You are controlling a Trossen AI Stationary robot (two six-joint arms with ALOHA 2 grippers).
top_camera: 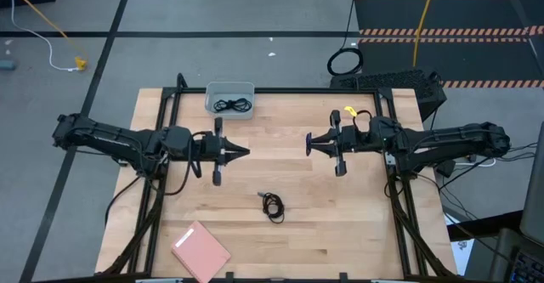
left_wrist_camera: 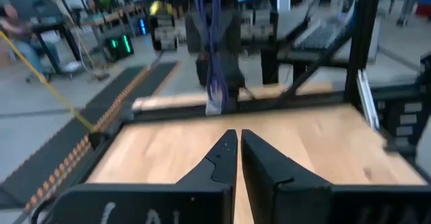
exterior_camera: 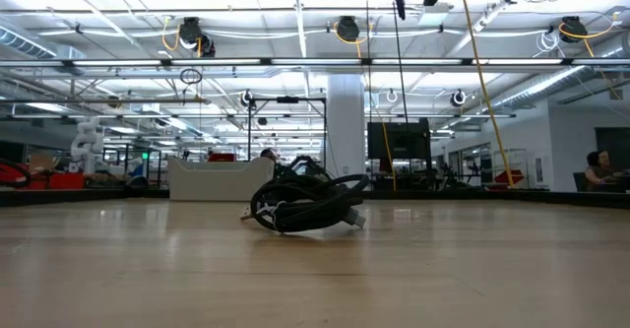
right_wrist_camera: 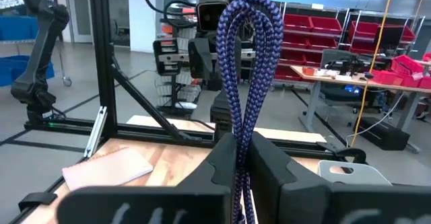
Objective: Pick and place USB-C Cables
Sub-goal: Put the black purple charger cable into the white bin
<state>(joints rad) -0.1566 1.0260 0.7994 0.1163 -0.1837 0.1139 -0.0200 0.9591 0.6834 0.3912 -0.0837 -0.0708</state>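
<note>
Hanging above the middle of the wooden worktop [top_camera: 289, 240], the two arms face each other with their tips well apart: the right gripper [right_wrist_camera: 242, 158] has its jaws pinched narrow on the purple-blue cable [right_wrist_camera: 250, 62], whose folded loop stands up from between the dark fingers [right_wrist_camera: 214, 167] in the right wrist view and shows as a small purple spot at the gripper's tip in the high view, while the left gripper [left_wrist_camera: 238, 158] holds nothing, its jaws drawn together with only a thin slit between them. From the left wrist view the purple-blue cable is seen dangling from the opposite arm. One black cable [top_camera: 272, 205] lies coiled on the bare wood toward the near edge, between the two arms, and fills the centre of the low view as a loose dark bundle. Another black cable [top_camera: 233, 105] lies inside the grey bin [top_camera: 212, 89] at the far edge of the worktop, on the left arm's side. A pink pad [top_camera: 201, 251] rests at the near edge, well apart from the coiled cable
</note>
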